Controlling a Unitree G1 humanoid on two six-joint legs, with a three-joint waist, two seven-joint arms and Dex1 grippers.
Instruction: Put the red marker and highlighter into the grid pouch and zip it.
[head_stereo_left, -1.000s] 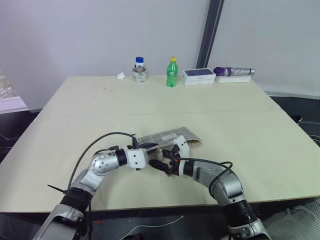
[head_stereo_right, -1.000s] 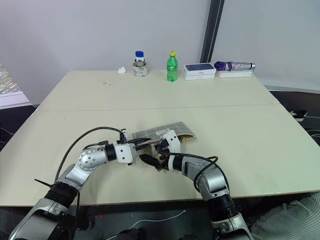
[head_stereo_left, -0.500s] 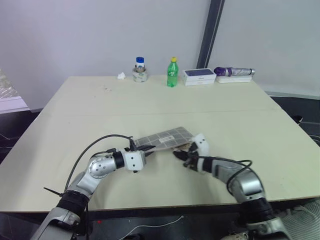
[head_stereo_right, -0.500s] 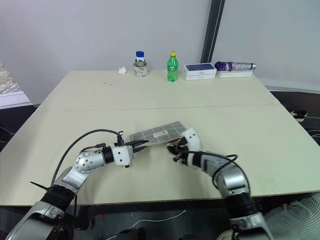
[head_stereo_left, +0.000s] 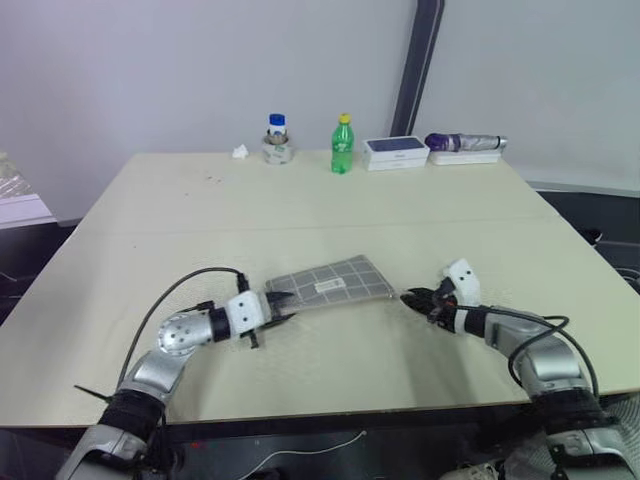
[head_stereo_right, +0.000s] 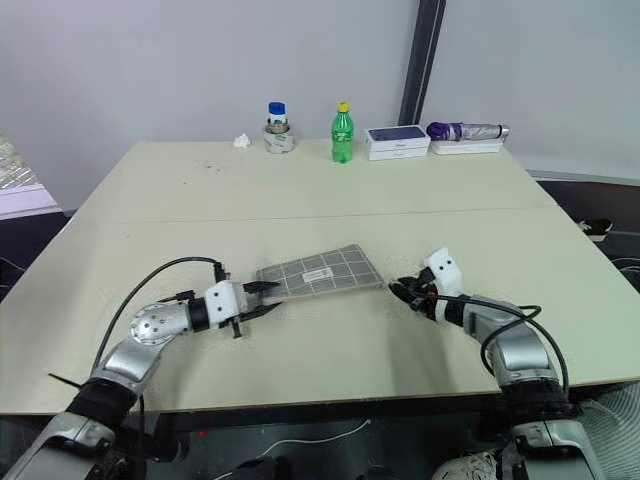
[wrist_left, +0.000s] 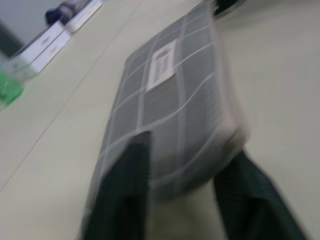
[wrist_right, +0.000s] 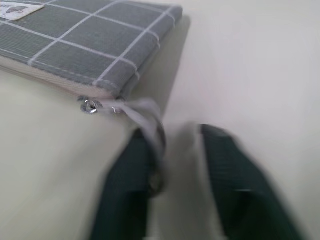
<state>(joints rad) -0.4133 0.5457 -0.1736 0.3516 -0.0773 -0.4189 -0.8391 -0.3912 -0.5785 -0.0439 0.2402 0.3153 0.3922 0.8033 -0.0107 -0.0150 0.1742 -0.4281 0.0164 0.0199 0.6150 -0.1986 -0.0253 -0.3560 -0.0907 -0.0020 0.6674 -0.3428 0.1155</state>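
- Zipper looks run shut: your right pincer (head_stereo_right: 408, 295) has swung off to 3 o'clock of the flat grey grid-patterned fabric pouch (head_stereo_right: 320, 271), jaws parted, empty.
- Left pincer (head_stereo_right: 262, 299) now stands loosened astride the pouch's 9 o'clock end on the surface (head_stereo_right: 300, 190).
- Marker and highlighter presumably inside.

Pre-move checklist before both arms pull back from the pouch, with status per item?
1. Grey fabric pouch with white grid lies flat on the beige table: ok.
2. Zipper drawn to the pouch's end, grey pull cord trailing off the corner: ok.
3. Red marker and highlighter inside: cannot tell, the pouch hides its contents.
4. Right claw open and off the pouch: ok, though the cord lies against one finger.
5. Left claw clear of the pouch: not ok, its open fingers straddle the near end.
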